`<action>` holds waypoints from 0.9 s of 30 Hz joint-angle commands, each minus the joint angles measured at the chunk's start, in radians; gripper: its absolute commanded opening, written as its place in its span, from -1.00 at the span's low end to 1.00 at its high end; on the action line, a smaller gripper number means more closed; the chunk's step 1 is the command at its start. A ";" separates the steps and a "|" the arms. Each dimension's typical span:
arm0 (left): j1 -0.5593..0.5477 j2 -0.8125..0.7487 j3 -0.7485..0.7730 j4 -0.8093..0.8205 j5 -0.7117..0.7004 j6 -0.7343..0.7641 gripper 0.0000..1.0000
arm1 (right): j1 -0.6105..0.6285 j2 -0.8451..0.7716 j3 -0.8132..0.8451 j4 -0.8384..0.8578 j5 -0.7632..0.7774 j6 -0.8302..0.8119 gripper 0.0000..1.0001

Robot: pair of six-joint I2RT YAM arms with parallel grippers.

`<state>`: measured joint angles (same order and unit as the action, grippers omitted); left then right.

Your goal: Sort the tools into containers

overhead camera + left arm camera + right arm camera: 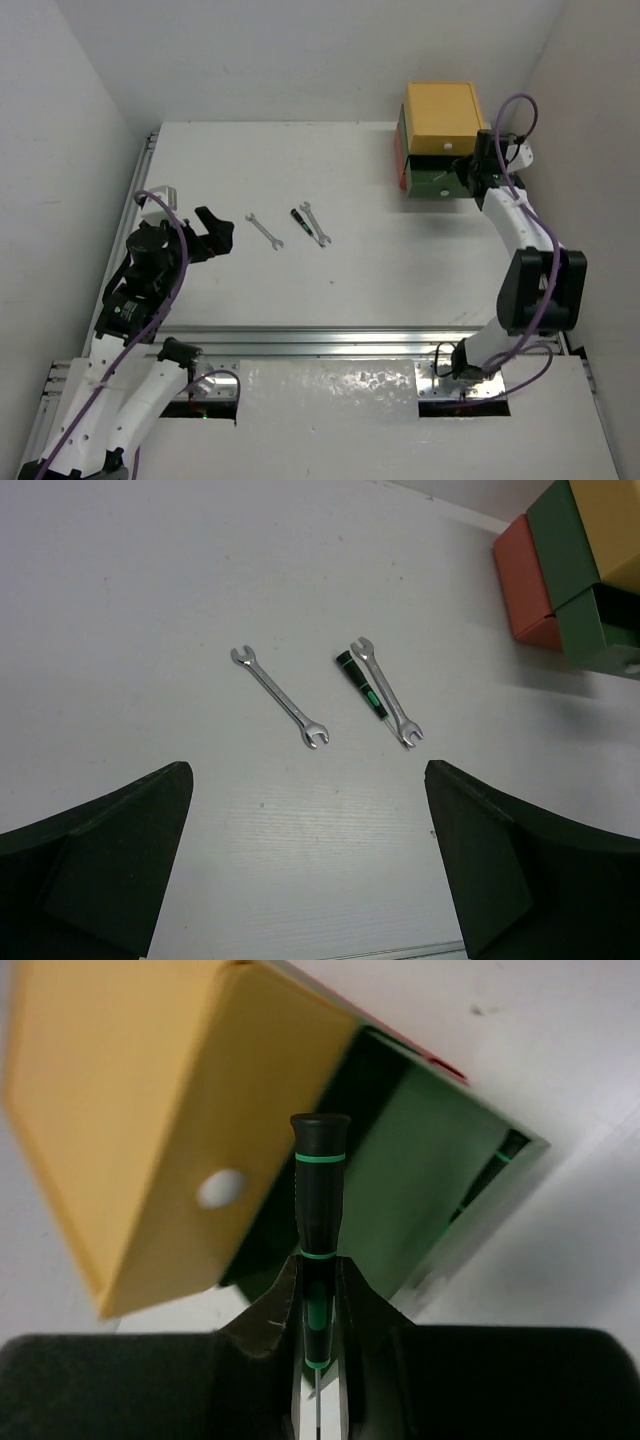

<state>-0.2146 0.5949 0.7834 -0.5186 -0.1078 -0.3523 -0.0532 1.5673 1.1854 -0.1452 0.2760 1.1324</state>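
Two thin silver wrenches [264, 230] [313, 222] and a black-handled green-marked screwdriver [297, 220] lie mid-table; the left wrist view shows the wrenches [280, 696] [384, 689] and that screwdriver [362, 683] too. The stacked drawers stand at the back right: yellow [441, 112] on top, dark green [436, 176] pulled open, red-orange [398, 160] below. My right gripper [319, 1272] is shut on another screwdriver [319, 1185] over the open green drawer [420, 1170], where a further screwdriver [487, 1172] lies. My left gripper [308, 825] is open and empty, near the left of the wrenches.
The table's back and side walls are close to the drawer stack. A metal rail [320, 338] runs along the table's near edge. The yellow drawer's white knob [222, 1188] shows beside the held screwdriver.
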 commanded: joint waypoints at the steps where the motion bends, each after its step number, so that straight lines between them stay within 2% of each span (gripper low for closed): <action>1: 0.009 -0.006 -0.004 0.045 0.010 0.001 0.99 | -0.045 0.055 0.106 -0.039 -0.073 0.124 -0.71; 3: 0.009 -0.001 -0.004 0.046 0.013 0.001 1.00 | -0.051 0.082 0.126 -0.027 -0.092 0.106 -0.53; 4: 0.009 -0.001 -0.004 0.048 0.013 0.001 1.00 | -0.054 0.082 0.132 -0.018 -0.098 0.089 -0.14; 5: 0.008 0.000 -0.004 0.046 0.014 0.003 1.00 | -0.053 0.082 0.144 -0.001 -0.112 0.063 0.08; 6: 0.007 0.000 -0.004 0.048 0.017 0.003 1.00 | -0.048 0.071 0.149 0.007 -0.130 0.028 0.15; 11: 0.009 0.008 -0.003 0.048 0.017 0.004 1.00 | 0.001 -0.013 0.117 0.095 -0.213 -0.095 0.19; 14: 0.011 0.013 -0.001 0.046 0.008 0.004 0.99 | 0.116 -0.032 0.114 0.125 -0.270 -0.268 0.19; 16: 0.012 0.011 0.005 0.037 -0.021 -0.001 1.00 | 0.257 -0.003 0.109 0.186 -0.405 -0.477 0.19; 17: 0.012 0.009 0.008 0.032 -0.036 -0.004 0.99 | 0.303 0.026 0.138 0.179 -0.456 -0.611 0.18; 18: 0.021 0.006 0.011 0.029 -0.050 -0.008 1.00 | 0.403 0.060 0.163 0.103 -0.487 -0.679 0.17; 21: 0.035 -0.020 0.019 0.008 -0.118 -0.033 1.00 | 0.602 0.204 0.238 -0.023 -0.306 -0.878 0.09; 24: 0.037 -0.058 0.016 0.009 -0.141 -0.036 1.00 | 0.693 0.333 0.305 -0.069 -0.278 -0.925 -0.10; 27: 0.040 -0.057 0.013 0.012 -0.135 -0.033 1.00 | 0.751 0.460 0.423 -0.135 -0.239 -0.974 -0.11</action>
<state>-0.1871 0.5541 0.7834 -0.5278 -0.2169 -0.3756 0.6868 1.9636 1.5013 -0.1795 -0.0292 0.3058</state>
